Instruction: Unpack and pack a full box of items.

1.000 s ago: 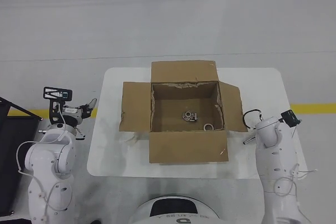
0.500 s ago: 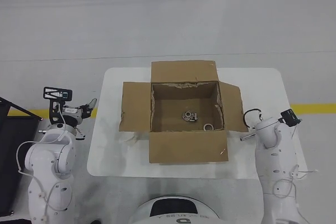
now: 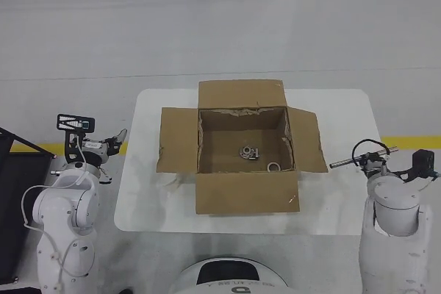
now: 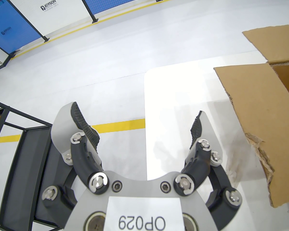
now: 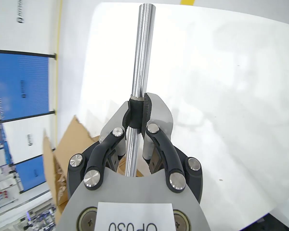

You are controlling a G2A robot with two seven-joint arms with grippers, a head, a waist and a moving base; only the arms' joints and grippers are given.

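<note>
- A black rack (image 3: 1, 173) stands on the floor off the table's left side.
- My left pincer (image 4: 136, 108) hangs beside the left edge of the white table (image 3: 143, 206). Its fingers are spread wide apart with nothing between them. In the top view it (image 3: 106, 142) sits well apart from the box.
- The cardboard box (image 3: 246, 192) rests in the middle of the table with all four flaps folded outward. Its left flap (image 4: 255, 102) has a torn, ragged edge.
- On the box floor lie a small metal part (image 3: 248, 152) and, near the right wall, a pale ring (image 3: 274, 166).
- My right pincer (image 5: 137, 108) is clenched on a shiny metal rod (image 5: 144, 49), the pads gripping it partway along its length.
- From above, the rod (image 3: 345, 162) lies roughly level over the right part of the table. Its free end points toward the box, just beside the right flap.
- A yellow floor line (image 3: 419, 141) runs off past the table's right edge.
</note>
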